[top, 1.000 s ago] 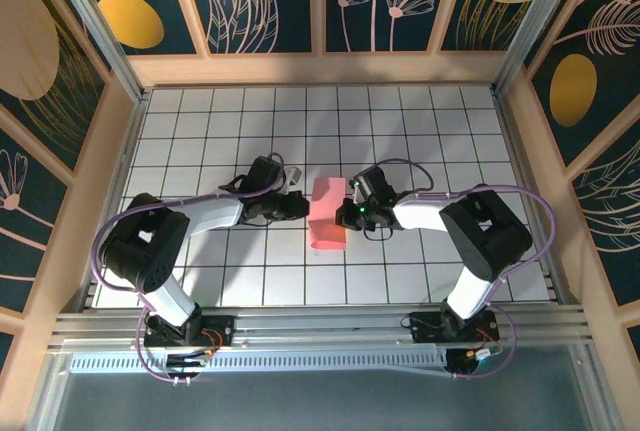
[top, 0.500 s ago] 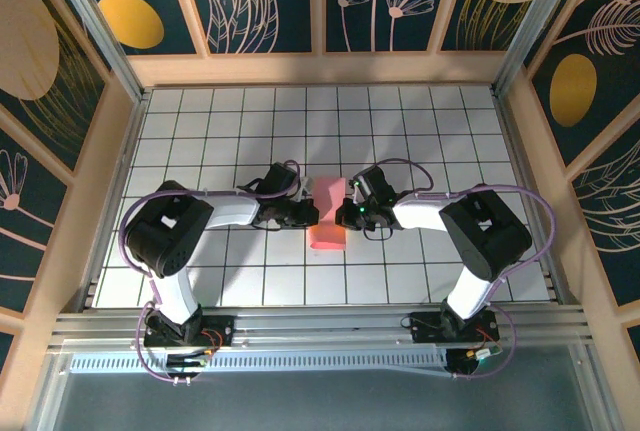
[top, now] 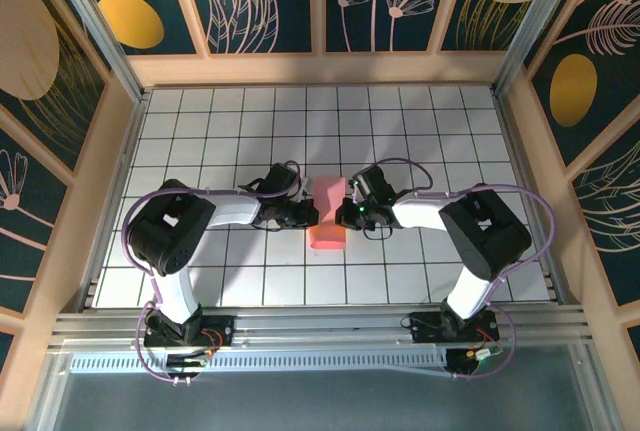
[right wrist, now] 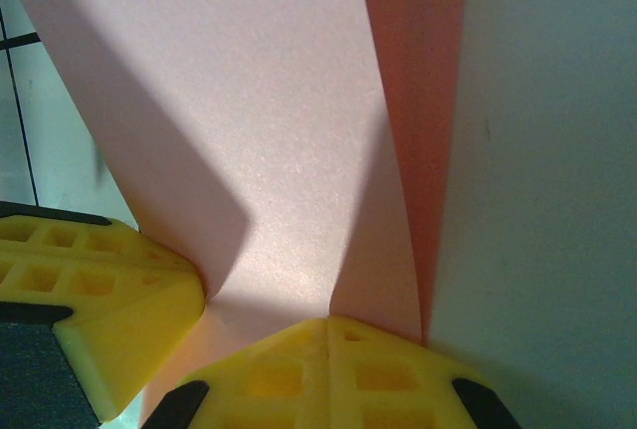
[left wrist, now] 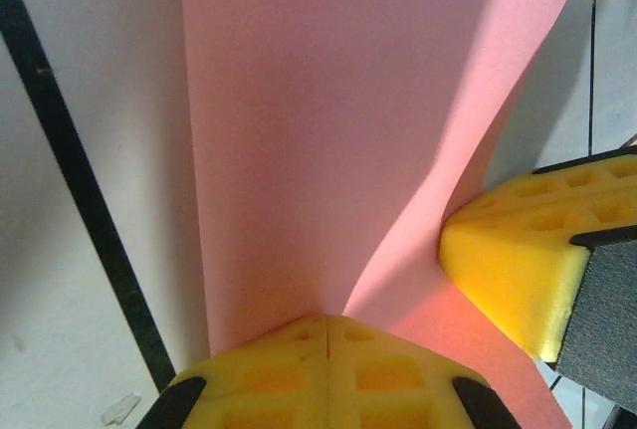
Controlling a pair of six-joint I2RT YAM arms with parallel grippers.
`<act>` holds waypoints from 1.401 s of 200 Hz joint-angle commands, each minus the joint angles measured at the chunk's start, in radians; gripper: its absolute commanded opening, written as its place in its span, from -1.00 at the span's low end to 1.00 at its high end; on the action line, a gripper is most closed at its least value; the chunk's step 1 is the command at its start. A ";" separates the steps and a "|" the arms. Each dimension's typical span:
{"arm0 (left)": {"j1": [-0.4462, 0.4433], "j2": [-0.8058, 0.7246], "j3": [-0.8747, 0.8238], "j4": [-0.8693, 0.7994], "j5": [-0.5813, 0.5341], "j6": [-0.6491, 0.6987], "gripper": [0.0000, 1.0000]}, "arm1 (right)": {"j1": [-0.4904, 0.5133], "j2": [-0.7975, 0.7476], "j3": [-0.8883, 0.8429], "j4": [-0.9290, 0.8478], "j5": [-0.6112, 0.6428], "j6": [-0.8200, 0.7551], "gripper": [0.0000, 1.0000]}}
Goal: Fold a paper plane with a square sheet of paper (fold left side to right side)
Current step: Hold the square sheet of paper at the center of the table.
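Left hand [left wrist: 328,341] and right hand [right wrist: 326,337], both clenched, bear on the square sheet of paper [top: 328,233], seemingly pressing it; uneven pressure could skew the crease or slide it.

Overhead view: bright, even light from above, with soft short shadows beneath the arms on the white tiled table [top: 200,111]. Fine detail is slightly soft and the frame rails bow a little toward the corners. Wrist views, very close: hard diagonal shadows cut the square sheet of paper [left wrist: 318,130] into pale lit pink and deep shaded salmon, its grain stays crisp, and the left gripper [left wrist: 328,321] and right gripper [right wrist: 328,321] show saturated yellow, softening at the bottom edge.
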 commanded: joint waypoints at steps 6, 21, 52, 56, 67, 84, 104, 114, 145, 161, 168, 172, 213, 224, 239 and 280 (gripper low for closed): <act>0.000 0.035 0.004 -0.063 -0.028 -0.007 -1.00 | 0.010 0.005 -0.016 -0.070 0.022 -0.023 -1.00; -0.001 0.037 0.004 -0.064 -0.028 -0.006 -1.00 | 0.008 -0.025 -0.009 -0.045 0.000 -0.019 -1.00; -0.001 0.040 0.006 -0.063 -0.024 -0.007 -1.00 | 0.009 -0.049 0.009 -0.001 -0.031 -0.017 -1.00; -0.002 0.039 0.005 -0.063 -0.024 -0.007 -1.00 | 0.008 -0.047 0.011 0.007 -0.034 -0.016 -1.00; -0.002 0.040 0.006 -0.063 -0.022 -0.006 -1.00 | 0.007 -0.037 0.019 0.025 -0.040 -0.014 -1.00; -0.002 0.042 0.007 -0.063 -0.021 -0.005 -1.00 | 0.009 -0.014 0.037 0.054 -0.049 -0.010 -1.00; -0.003 0.041 0.006 -0.065 -0.020 -0.003 -1.00 | 0.009 0.016 0.055 0.102 -0.064 -0.002 -1.00; -0.002 0.042 0.007 -0.066 -0.021 -0.001 -1.00 | 0.008 0.033 0.069 0.116 -0.069 -0.002 -1.00; -0.002 0.038 0.006 -0.069 -0.022 0.000 -1.00 | 0.009 0.084 0.115 0.142 -0.076 -0.003 -1.00; -0.003 0.038 0.005 -0.070 -0.022 -0.001 -1.00 | 0.009 0.112 0.138 0.144 -0.083 -0.006 -1.00; -0.005 0.038 0.005 -0.069 -0.022 -0.002 -1.00 | 0.010 0.122 0.144 0.145 -0.085 -0.008 -1.00; -0.003 0.039 0.005 -0.069 -0.022 -0.001 -1.00 | 0.010 0.126 0.147 0.147 -0.085 -0.007 -1.00; -0.003 0.036 0.004 -0.075 -0.024 0.002 -1.00 | 0.008 0.172 0.155 0.132 -0.070 -0.002 -1.00; -0.005 0.031 -0.004 -0.077 -0.022 0.003 -1.00 | 0.006 0.182 0.152 0.120 -0.059 0.001 -1.00; -0.005 0.022 -0.022 -0.074 -0.017 0.000 -1.00 | 0.000 0.191 0.142 0.105 -0.049 0.004 -1.00; -0.014 -0.023 -0.091 -0.069 -0.003 -0.014 -1.00 | -0.018 0.205 0.116 0.069 -0.028 0.009 -1.00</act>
